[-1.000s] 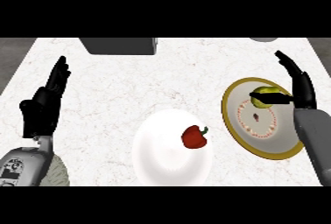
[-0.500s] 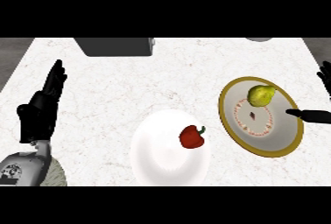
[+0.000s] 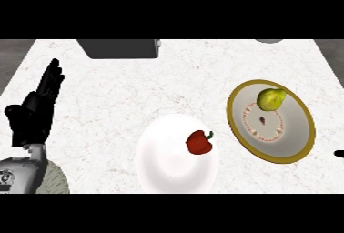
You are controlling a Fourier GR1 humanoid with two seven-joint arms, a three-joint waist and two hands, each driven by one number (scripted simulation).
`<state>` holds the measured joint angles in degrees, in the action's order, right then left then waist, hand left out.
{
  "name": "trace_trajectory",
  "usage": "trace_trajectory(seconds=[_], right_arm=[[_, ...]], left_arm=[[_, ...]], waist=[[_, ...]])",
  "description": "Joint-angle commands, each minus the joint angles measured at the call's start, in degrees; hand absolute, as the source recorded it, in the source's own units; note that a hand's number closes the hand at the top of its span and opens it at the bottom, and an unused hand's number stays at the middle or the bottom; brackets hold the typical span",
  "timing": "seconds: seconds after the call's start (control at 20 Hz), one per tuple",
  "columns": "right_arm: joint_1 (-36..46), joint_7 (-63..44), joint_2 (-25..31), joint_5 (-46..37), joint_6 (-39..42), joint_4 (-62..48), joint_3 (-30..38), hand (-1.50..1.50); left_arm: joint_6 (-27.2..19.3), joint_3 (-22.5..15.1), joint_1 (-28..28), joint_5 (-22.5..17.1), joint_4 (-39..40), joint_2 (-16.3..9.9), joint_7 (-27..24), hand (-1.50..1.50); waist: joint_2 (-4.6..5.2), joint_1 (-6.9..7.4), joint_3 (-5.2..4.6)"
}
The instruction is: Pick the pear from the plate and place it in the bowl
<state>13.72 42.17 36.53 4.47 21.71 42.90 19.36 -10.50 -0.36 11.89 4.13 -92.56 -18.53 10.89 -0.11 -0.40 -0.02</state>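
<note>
- Fingers of the left hand (image 3: pixel 37 111) stand straight and spread upward, holding nothing; the hand rests at the left edge of the counter (image 3: pixel 134 91), above its grey forearm (image 3: pixel 23 175).
- Only a small black tip of the right hand (image 3: pixel 339 154) shows at the right edge, just beside the plate; whether its fingers are wide or curled cannot be told.
- The pear (image 3: pixel 270 98), yellow-green, lies on the upper part of the gold-rimmed plate (image 3: pixel 235 123), untouched by either hand.
- A white bowl (image 3: pixel 161 159) sits left of the plate, near it, with a red pepper (image 3: pixel 199 142) inside toward its right side.
- A dark grey box (image 3: pixel 119 48) stands at the counter's far edge.
</note>
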Motion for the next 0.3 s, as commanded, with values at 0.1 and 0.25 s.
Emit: trace_trajectory(seconds=[0.1, 0.25], right_arm=[[-6.21, 4.93, -0.12, 0.59, 3.58, 3.45, 0.45, -1.50], [-10.68, 4.57, -0.99, 2.39, 4.28, 7.82, 0.85, -1.50]], left_arm=[[0.00, 0.61, -0.24, 1.81, 2.67, 2.81, -2.89, 0.00], [-1.24, -1.47, 2.37, 4.45, 1.27, 3.90, 1.81, 0.00]], waist=[[0.06, 0.14, 0.01], [0.00, -0.21, -0.01]])
